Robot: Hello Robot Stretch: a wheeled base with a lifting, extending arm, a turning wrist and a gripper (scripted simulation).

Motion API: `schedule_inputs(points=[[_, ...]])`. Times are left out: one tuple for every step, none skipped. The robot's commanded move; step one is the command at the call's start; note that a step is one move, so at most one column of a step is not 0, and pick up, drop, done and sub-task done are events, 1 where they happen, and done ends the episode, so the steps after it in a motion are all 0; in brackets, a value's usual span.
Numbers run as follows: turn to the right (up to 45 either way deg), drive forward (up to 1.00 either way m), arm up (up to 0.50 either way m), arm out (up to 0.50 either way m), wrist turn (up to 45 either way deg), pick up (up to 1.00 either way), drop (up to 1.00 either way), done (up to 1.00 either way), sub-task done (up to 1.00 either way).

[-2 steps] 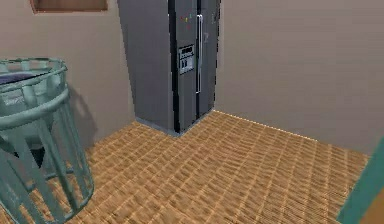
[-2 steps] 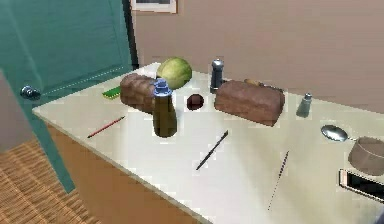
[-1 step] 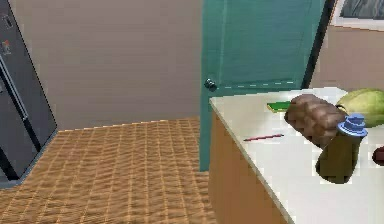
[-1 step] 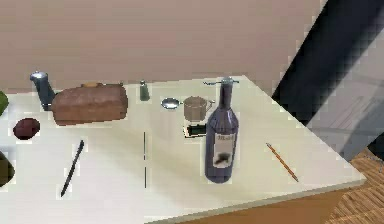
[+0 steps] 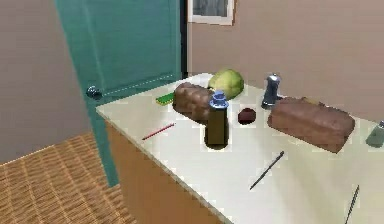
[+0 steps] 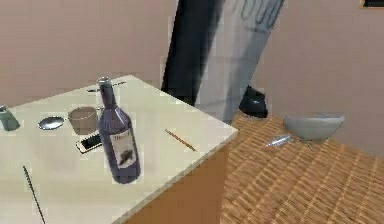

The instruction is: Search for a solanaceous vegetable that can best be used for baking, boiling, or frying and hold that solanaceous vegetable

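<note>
you have no text, number or sign to read here. the bottle (image 6: 117,125) on the table carries a pale label (image 6: 124,150) with a dark mark on it, but you can make out no letters or figures. the white cloth (image 6: 235,60) behind the table has dark looping strokes (image 6: 262,12) at the picture's top edge; they are cut off there and give you no word. the framed picture (image 5: 212,10) on the wall in the forward view gives you no writing either.
</note>
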Motion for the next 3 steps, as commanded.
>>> schedule_inputs(points=[[0.0,0.05,0.00,0.00,0.0,0.00,0.00,0.00,0.00],[-45.0,0.00,0.00,0.00,0.0,0.00,0.00,0.00,0.00],[-24.0,0.00,0.00,0.00,0.0,0.00,0.00,0.00,0.00]])
